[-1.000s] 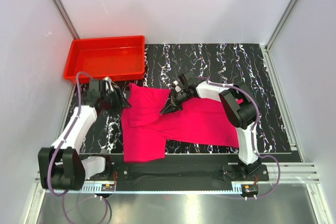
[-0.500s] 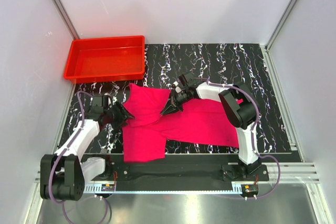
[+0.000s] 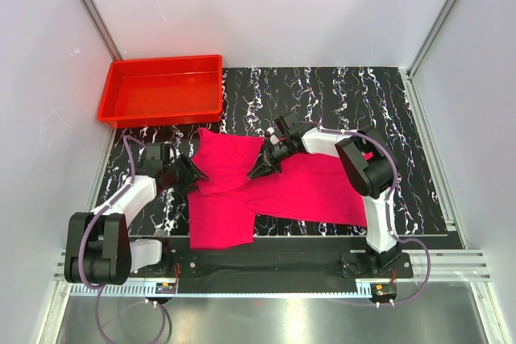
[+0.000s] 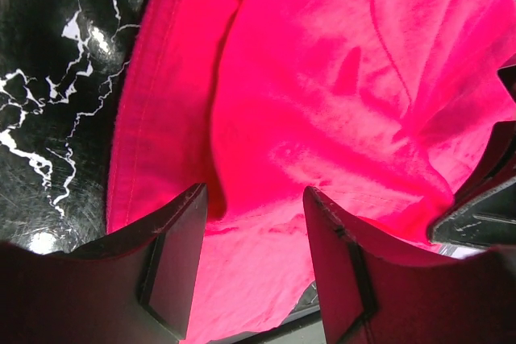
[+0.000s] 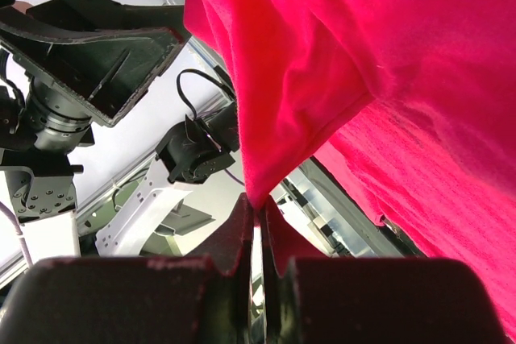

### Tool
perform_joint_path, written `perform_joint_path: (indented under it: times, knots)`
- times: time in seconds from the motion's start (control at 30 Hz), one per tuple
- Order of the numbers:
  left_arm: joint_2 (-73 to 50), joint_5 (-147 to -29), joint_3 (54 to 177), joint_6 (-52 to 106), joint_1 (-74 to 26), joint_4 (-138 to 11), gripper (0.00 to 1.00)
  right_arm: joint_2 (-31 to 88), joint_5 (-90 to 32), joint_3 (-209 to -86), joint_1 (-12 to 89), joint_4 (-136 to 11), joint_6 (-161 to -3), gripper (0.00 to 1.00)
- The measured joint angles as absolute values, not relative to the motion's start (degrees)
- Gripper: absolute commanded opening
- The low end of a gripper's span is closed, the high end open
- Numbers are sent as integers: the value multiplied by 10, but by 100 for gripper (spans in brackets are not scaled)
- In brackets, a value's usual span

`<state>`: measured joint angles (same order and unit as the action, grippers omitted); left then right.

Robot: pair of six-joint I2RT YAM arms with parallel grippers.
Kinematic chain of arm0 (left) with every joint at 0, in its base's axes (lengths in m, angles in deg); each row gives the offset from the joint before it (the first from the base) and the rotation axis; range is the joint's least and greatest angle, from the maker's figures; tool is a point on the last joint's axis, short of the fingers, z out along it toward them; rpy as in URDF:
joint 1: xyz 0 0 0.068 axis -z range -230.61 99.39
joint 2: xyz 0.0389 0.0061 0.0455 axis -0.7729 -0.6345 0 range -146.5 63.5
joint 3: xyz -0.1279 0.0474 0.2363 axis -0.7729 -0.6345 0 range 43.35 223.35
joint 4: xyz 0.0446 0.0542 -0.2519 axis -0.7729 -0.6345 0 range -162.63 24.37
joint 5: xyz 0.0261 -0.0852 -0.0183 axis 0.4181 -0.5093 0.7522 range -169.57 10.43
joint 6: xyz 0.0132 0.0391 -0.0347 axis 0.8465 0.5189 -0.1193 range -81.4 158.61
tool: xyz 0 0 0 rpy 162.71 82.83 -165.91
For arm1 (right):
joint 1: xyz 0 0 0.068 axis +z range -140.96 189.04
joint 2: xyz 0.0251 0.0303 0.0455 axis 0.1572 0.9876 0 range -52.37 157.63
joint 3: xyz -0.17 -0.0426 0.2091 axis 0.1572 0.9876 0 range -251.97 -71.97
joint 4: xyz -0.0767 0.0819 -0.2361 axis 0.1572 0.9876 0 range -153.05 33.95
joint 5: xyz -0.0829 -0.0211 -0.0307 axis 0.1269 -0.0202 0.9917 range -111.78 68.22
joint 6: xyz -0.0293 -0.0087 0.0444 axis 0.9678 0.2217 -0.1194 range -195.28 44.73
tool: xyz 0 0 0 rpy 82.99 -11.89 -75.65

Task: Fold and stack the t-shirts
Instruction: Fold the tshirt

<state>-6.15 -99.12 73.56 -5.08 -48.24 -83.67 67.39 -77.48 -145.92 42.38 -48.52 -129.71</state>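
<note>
There is one magenta-pink short-sleeved cloth t-shirt [image 3: 282, 191], one rigid red rectangular plastic tray [image 3: 161, 94], one black white-veined marble-patterned tabletop [image 3: 339, 94], and two white-and-black jointed robot arms: the left arm [image 3: 135, 192] and the right arm [image 3: 368, 167].

Bright even light, t-shirt [image 4: 322, 118] glaringly saturated

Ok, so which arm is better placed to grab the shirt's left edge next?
Left. The left gripper is open at the t-shirt's left edge, cloth just below its jaws; the right gripper is shut on a raised fold.
</note>
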Motion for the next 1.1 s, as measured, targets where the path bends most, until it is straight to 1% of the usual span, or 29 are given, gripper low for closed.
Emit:
perform_joint_path:
  times: [0.27,0.4,0.5,0.53,0.57,0.63,0.67,0.83,0.97,1.03,1.07,1.1]
  knots:
    - [-65,-994,735,-59,-478,-840,54,674,-776,-1459,424,-487,-1297,0]
    - [-76,-1008,733,-68,-475,-824,48,674,-776,-1459,424,-487,-1297,0]
    - [-88,-1018,733,-73,-473,-826,39,674,-776,-1459,424,-487,-1297,0]
    - [-87,-1020,733,-75,-473,-829,31,674,-777,-1459,424,-487,-1297,0]
    - [-86,-1021,733,-76,-473,-832,27,674,-777,-1459,424,-487,-1297,0]
    - [-84,-1021,734,-79,-472,-843,13,674,-779,-1460,424,-487,-1297,0]
    - [-83,-1020,738,-80,-472,-855,0,674,-779,-1461,424,-486,-1297,0]
    - [-78,-1005,792,-68,-472,-942,0,675,-777,-1483,424,-457,-1278,0]
    - [-78,-977,840,-52,-471,-989,0,681,-755,-1517,424,-383,-1223,0]
    - [-79,-965,841,-47,-471,-1001,7,684,-743,-1525,424,-353,-1192,1]
    - [-80,-961,839,-44,-471,-1009,12,686,-738,-1525,424,-339,-1180,2]
    - [-82,-958,836,-43,-471,-1014,18,689,-734,-1524,424,-325,-1168,9]
